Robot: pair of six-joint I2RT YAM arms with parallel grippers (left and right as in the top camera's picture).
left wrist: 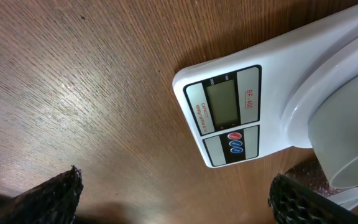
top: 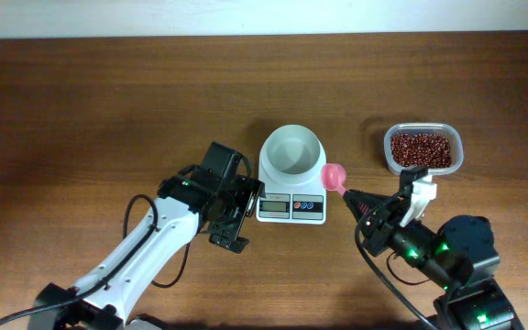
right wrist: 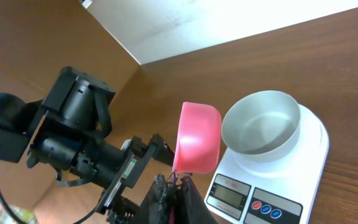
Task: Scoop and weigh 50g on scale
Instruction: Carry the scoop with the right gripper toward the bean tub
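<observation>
The white scale [top: 291, 207] stands mid-table with its round bowl [top: 291, 151] empty; its display and buttons face the front edge. The red-brown beans [top: 421, 149] fill a clear tub to the right. My right gripper [top: 363, 203] is shut on the handle of a pink scoop [top: 335, 176], whose cup hangs beside the bowl's right rim. In the right wrist view the scoop [right wrist: 197, 137] is tilted next to the bowl [right wrist: 261, 121], above my right gripper [right wrist: 178, 193]. My left gripper [top: 244, 216] stands open just left of the scale, holding nothing. In the left wrist view its fingers [left wrist: 48, 199] frame bare wood beside the scale [left wrist: 229, 115].
The clear plastic tub [top: 456, 151] sits at the back right, about a hand's width from the scale. The left arm [right wrist: 73, 137] lies close to the scale's left side. A pale wall edge runs along the table's far side.
</observation>
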